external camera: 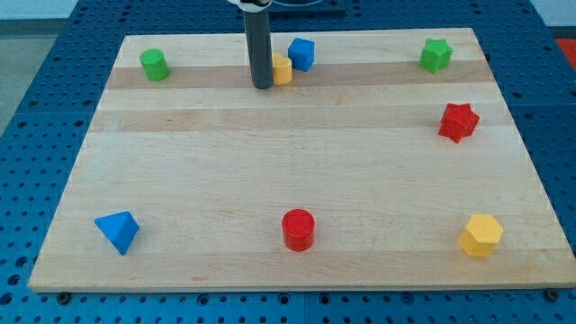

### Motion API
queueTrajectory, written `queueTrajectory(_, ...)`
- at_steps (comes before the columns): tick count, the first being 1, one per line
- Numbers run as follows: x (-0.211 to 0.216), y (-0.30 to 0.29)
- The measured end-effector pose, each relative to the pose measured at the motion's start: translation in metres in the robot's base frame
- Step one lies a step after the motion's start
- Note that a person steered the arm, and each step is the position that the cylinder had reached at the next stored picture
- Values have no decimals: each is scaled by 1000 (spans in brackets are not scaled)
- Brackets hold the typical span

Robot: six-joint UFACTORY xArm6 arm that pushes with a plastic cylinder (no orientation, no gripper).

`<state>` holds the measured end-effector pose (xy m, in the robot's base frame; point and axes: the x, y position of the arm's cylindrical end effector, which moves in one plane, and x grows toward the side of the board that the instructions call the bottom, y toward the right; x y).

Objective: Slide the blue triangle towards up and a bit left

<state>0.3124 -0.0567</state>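
Note:
The blue triangle lies near the bottom left corner of the wooden board. My tip is at the end of the dark rod near the view's top middle, far up and to the right of the blue triangle. The tip stands just left of a small yellow block, close to or touching it. A blue block sits right behind the yellow one.
A green cylinder is at the top left. A green star block is at the top right, a red star block below it. A red cylinder is at the bottom middle, a yellow hexagon block at the bottom right.

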Motion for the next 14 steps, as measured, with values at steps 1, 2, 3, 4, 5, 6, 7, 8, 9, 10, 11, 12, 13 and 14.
queueTrajectory(1,0,0)
queueTrajectory(2,-4,0)
queueTrajectory(3,-9,1)
queueTrajectory(4,-8,0)
queueTrajectory(5,40,-39)
queueTrajectory(6,106,-93)
queueTrajectory(7,140,-145)
queueTrajectory(8,168,-196)
queueTrajectory(9,205,-245)
queueTrajectory(10,239,-248)
queueTrajectory(11,305,-230)
queueTrajectory(12,305,-221)
queueTrajectory(13,301,-204)
queueTrajectory(14,263,-154)
